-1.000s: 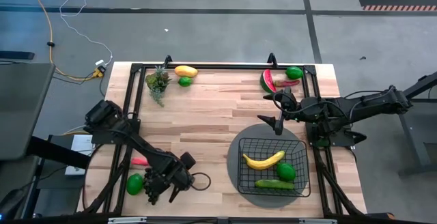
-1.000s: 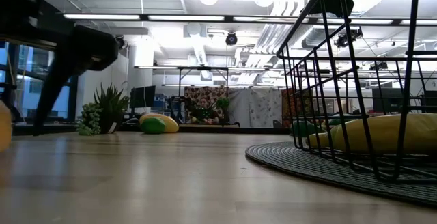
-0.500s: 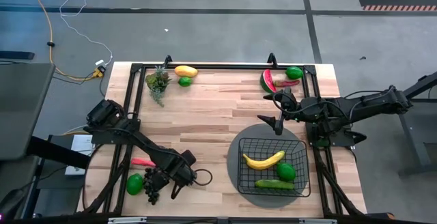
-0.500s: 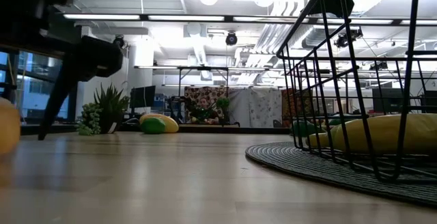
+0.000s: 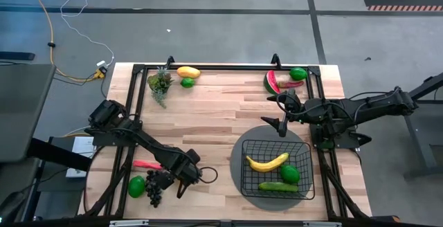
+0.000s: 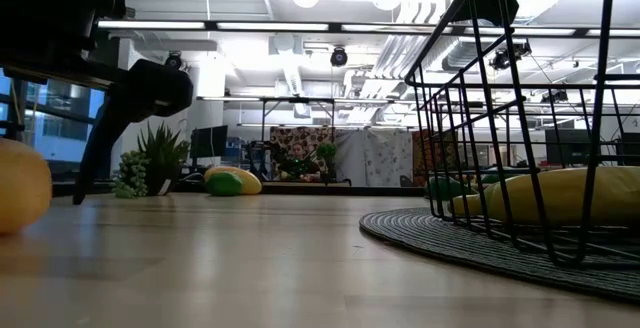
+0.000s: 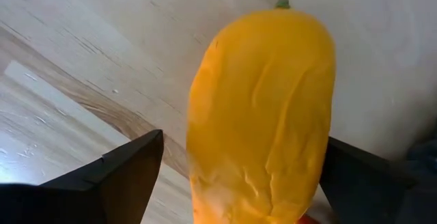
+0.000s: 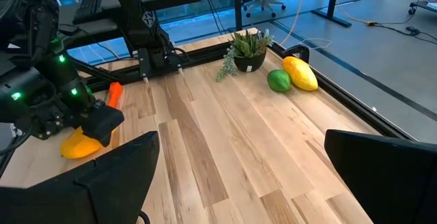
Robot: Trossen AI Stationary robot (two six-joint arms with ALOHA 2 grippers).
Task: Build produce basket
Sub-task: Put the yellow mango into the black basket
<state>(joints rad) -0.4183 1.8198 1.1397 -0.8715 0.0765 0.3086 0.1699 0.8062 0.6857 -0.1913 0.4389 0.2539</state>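
Note:
An orange mango (image 7: 263,108) lies on the table near the front left, also seen from table height (image 6: 20,183) and from across the table (image 8: 78,144). My left gripper (image 5: 185,178) stands over it, pointing down and open, one finger on each side. From overhead the gripper hides the mango. The black wire basket (image 5: 304,159) at the front right sits on a round grey mat (image 5: 235,168). It holds a banana (image 5: 266,162), a lime (image 5: 290,174) and a cucumber (image 5: 278,186). My right gripper (image 5: 275,113) waits open in the air beyond the basket. My left gripper comes at the mango from above, its fingers across the mango's width. One finger (image 7: 362,176) lies against the mango's flank (image 7: 322,149). A strip of table shows between the other finger (image 7: 130,176) and the fruit. The mango rests on the table.
Dark grapes (image 5: 156,189), a lime (image 5: 137,185) and a red chili (image 5: 145,164) lie just left of my left gripper. At the far left stand a small plant (image 5: 160,84), a mango (image 5: 187,71) and a lime (image 5: 187,82). At the far right are a watermelon slice (image 5: 272,82) and a lime (image 5: 298,73).
My left gripper has gone a little toward the table's right edge, still pointing down, and has uncovered the grapes. The mango between its fingers has moved the same way along the table, and more of it now shows at table height.

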